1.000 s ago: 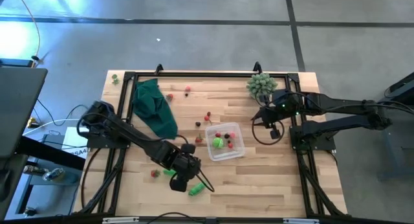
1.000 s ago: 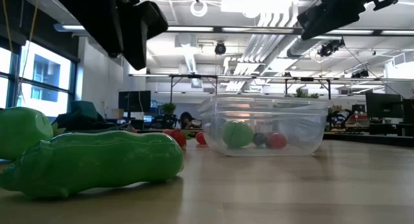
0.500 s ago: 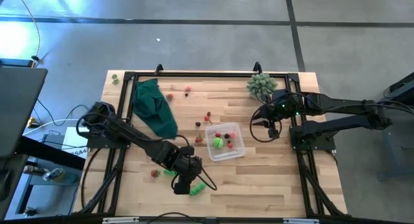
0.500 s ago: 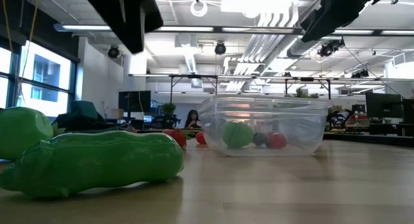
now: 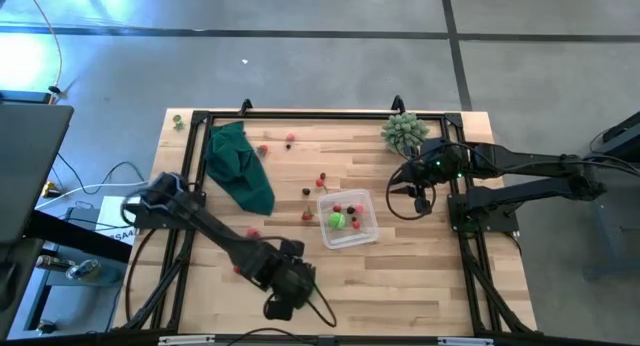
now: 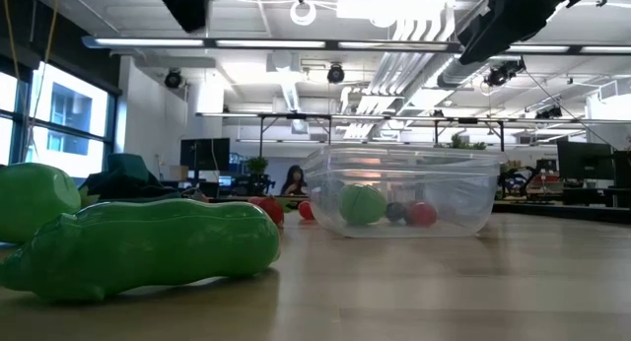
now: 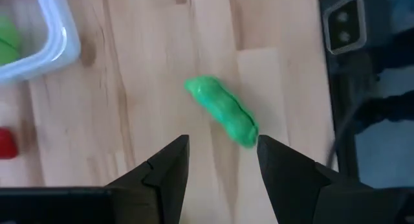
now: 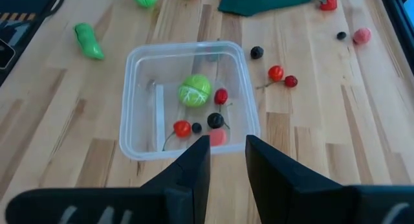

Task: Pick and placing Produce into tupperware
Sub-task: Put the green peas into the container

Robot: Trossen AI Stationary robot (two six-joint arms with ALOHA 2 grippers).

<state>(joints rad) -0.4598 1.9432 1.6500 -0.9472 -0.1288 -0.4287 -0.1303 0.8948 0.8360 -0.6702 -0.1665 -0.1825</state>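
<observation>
Left tool (image 7: pixel 220 159) spread, empty, above green pea pod (image 7: pixel 222 111) at counter (image 5: pixel 420 276) bottom edge, right tool (image 8: pixel 226 156) spread, empty, right of tupperware (image 5: pixel 347 218)

Part of a white label at the left table edge, roughly "SA4", is readable.
</observation>
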